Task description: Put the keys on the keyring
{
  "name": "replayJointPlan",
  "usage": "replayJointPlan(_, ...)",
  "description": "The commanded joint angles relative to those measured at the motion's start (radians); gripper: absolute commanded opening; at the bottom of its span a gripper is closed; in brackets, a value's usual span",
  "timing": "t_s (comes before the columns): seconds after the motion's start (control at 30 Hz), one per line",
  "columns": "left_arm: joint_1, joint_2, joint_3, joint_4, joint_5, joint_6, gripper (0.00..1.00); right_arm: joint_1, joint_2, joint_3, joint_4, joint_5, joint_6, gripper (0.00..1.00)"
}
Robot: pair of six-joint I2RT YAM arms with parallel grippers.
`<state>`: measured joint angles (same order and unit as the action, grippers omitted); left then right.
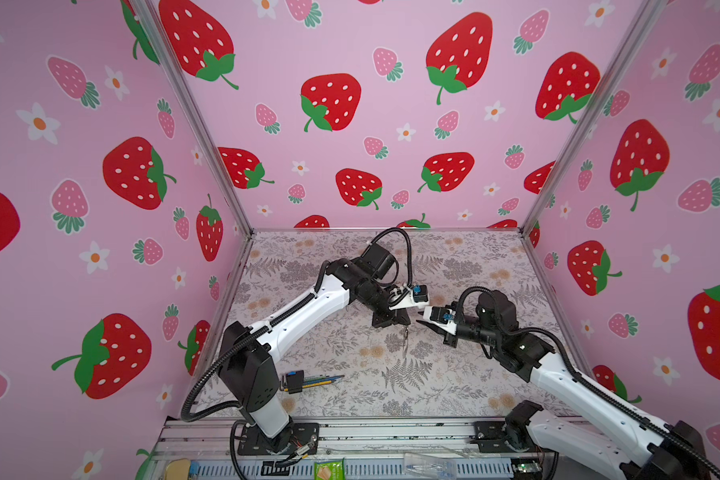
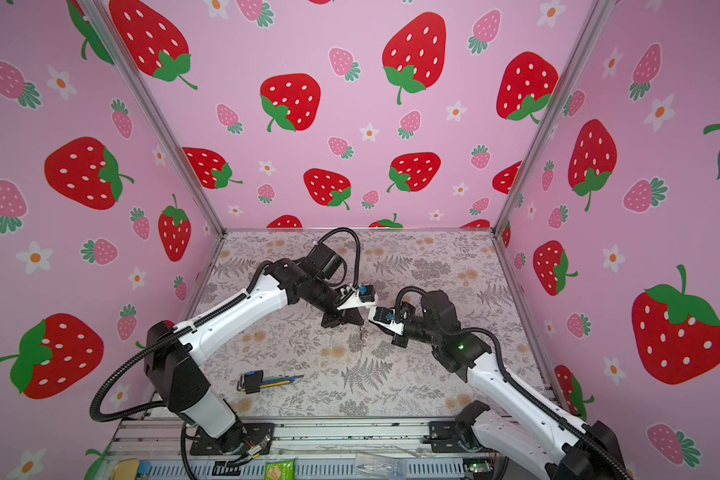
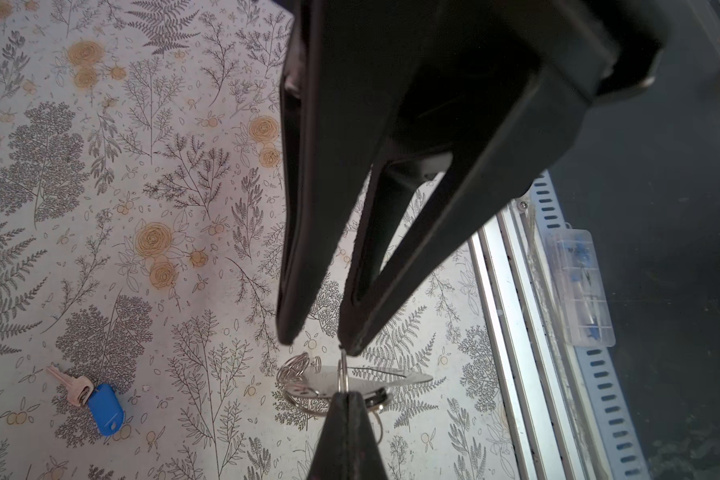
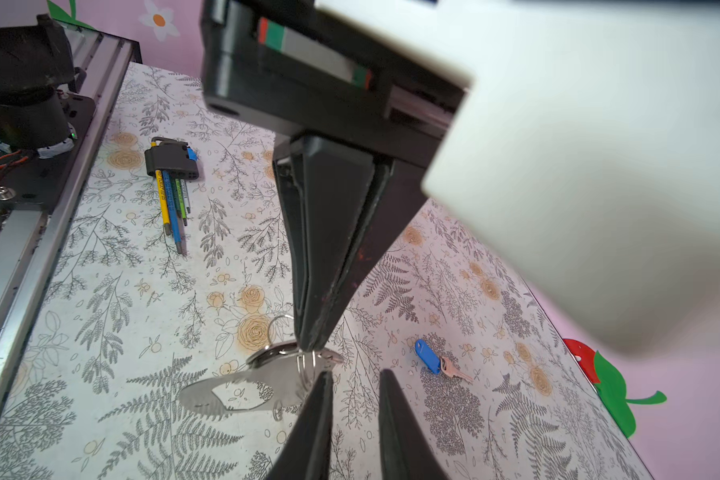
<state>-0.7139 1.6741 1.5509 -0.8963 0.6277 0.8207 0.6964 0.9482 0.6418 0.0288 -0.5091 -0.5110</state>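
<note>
The keyring [image 4: 208,397], a flat grey holder with an oval cut-out and metal rings [image 3: 296,370] on one edge, hangs well above the mat. It shows small in both top views [image 1: 405,343] [image 2: 362,332]. My left gripper [image 3: 344,395] [image 1: 400,323] is shut on one of its rings. My right gripper [image 4: 354,376] [image 1: 424,323] is open beside it, with one fingertip [image 3: 350,347] against that ring and nothing between its fingers. A silvery key with a blue tag [image 4: 427,355] [image 3: 105,409] lies loose on the mat to the side.
A hex-key bundle in a black and blue holder [image 1: 304,381] [image 4: 171,166] lies near the left arm's base. The metal rail [image 3: 512,332] runs along the table's front edge, with a clear plastic box [image 3: 582,286] beyond it. Strawberry-patterned walls enclose the other three sides.
</note>
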Motion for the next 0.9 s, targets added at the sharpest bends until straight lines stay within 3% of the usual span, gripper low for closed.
replayJointPlan(0.0, -0.005, 0.014, 0.078, -0.075, 0.011, -0.009, 0.00, 0.003, 0.005, -0.004, 0.005, -0.051, -0.013, 0.22)
replayJointPlan(0.47, -0.024, 0.069, 0.170, -0.154, -0.010, -0.019, 0.00, 0.006, 0.043, -0.004, -0.003, -0.046, 0.004, 0.21)
replayJointPlan(0.87, -0.035, 0.078, 0.195, -0.171, -0.010, 0.003, 0.00, 0.006, 0.067, 0.001, -0.006, -0.036, 0.020, 0.13)
